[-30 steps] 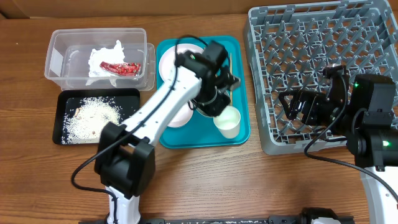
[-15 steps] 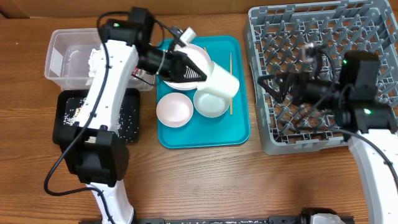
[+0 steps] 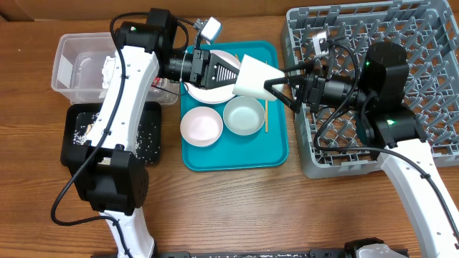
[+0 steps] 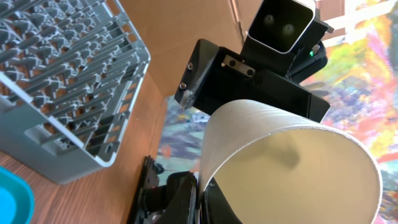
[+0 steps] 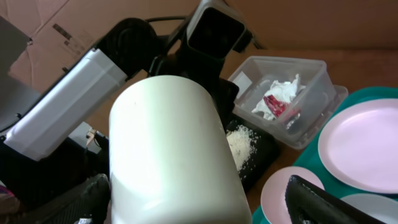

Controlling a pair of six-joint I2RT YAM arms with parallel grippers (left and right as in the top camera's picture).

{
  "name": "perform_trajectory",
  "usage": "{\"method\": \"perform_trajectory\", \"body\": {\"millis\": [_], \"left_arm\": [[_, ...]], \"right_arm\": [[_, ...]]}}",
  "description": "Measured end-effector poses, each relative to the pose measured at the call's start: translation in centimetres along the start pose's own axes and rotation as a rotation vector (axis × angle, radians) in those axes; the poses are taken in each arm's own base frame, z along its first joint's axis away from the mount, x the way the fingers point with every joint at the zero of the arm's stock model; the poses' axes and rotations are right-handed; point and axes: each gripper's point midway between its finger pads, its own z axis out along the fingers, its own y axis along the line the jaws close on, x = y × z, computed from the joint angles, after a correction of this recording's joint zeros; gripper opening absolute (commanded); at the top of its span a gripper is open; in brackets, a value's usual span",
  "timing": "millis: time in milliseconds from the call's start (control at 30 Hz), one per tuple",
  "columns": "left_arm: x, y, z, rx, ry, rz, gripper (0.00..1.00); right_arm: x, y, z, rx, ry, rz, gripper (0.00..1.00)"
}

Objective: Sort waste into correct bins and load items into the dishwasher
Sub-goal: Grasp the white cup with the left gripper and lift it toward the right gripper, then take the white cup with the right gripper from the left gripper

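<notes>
- Far left, the clear tub [image 3: 68, 64] sits on the table. The left arm crosses its right side, so from above only a corner of the white napkin [image 3: 109, 68] shows.
- The right wrist view looks into the tub and shows the red wrapper [image 5: 273, 104] lying against the napkin.
- Just near of the tub is the black tray [image 3: 72, 143]. The arm hides its middle, and rice scraps [image 3: 84, 127] speckle both ends.
- On the teal tray [image 3: 276, 154], the far plate [image 3: 203, 94] is mostly covered by the left gripper [image 3: 233, 75].
- A smaller pink dish [image 3: 201, 125] and the grey-blue bowl [image 3: 244, 116] lie in plain sight, side by side.
- The left gripper is clamped on the white cup [image 3: 252, 75], holding it on its side in the air above the teal tray.
- One chopstick [image 3: 266, 115] lies along the tray's right side, its far end lost under the cup.
- The right gripper [image 3: 276, 84] has its fingers spread wide on either side of the cup. I cannot tell whether they touch it.
- At the right stands the grey dish rack [image 3: 373, 29]. The right arm lies over its left part and the picture edge cuts off its far corner.
- The table [image 3: 287, 208] is brown wood grain.
- Brown cardboard stands behind, and a blurred, many-coloured surface [image 4: 360, 93] is at the room's edge.
</notes>
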Motion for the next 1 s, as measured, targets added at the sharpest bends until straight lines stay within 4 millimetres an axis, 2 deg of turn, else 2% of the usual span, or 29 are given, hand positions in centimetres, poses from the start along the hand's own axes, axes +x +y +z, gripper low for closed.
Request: {"method": "perform_trajectory", "body": {"millis": [233, 433, 667, 933, 967, 1000], "left_arm": [[0.0, -0.3, 0.0, 0.016, -0.005, -0.01, 0.04], [-0.1, -0.3, 0.0, 0.019, -0.006, -0.01, 0.04], [-0.1, -0.5, 0.0, 0.027, -0.009, -0.01, 0.04], [-0.1, -0.5, 0.0, 0.029, -0.009, -0.006, 0.04], [-0.2, -0.5, 0.0, 0.029, -0.009, -0.003, 0.05], [-0.2, -0.5, 0.0, 0.029, -0.01, -0.001, 0.12]], "right_arm": [[-0.4, 0.6, 0.1, -0.022, -0.008, 0.009, 0.76], [-0.2, 1.0, 0.5, -0.034, 0.0, 0.016, 0.82], [0.4, 1.5, 1.1, -0.049, 0.019, 0.021, 0.82], [0.4, 1.6, 1.1, -0.054, 0.021, 0.019, 0.63], [0.4, 1.6, 1.1, -0.054, 0.021, 0.021, 0.64], [0.4, 1.6, 1.1, -0.055, 0.022, 0.022, 0.62]]}}
